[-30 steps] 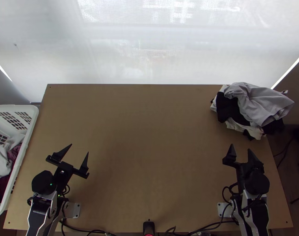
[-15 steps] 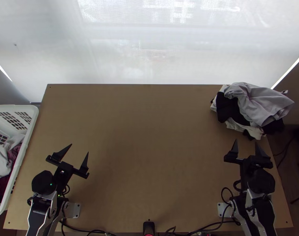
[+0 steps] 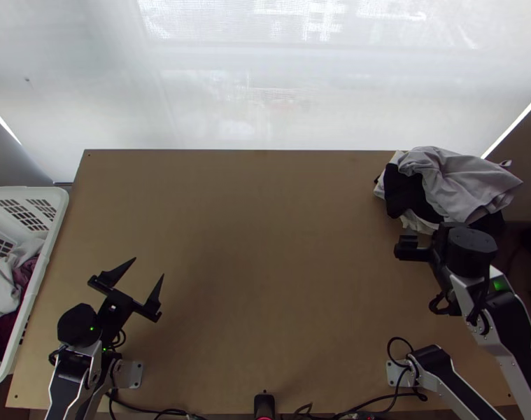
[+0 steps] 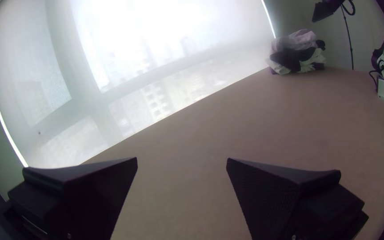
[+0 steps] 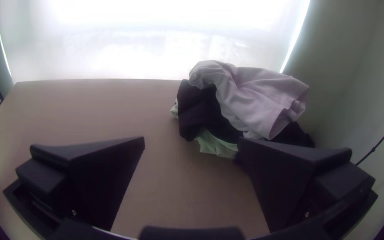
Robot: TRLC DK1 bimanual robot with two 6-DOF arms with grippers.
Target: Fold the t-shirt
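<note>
The light wooden table (image 3: 265,280) lies before a bright blind (image 3: 265,91). At its far right corner, the pale grey garment (image 5: 254,98), probably the t-shirt, sits bunched over black cloth (image 5: 196,111). Near it is the right gripper (image 5: 191,141), fingers spread; too deep a pinch could drag both layers along. The left gripper (image 3: 148,267), also parted, is well apart, beside the white basket (image 3: 55,217).

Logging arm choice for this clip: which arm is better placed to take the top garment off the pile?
The right, I'd judge: its open gripper is close to the pale top garment, while the left gripper is across the table, near the basket.
</note>
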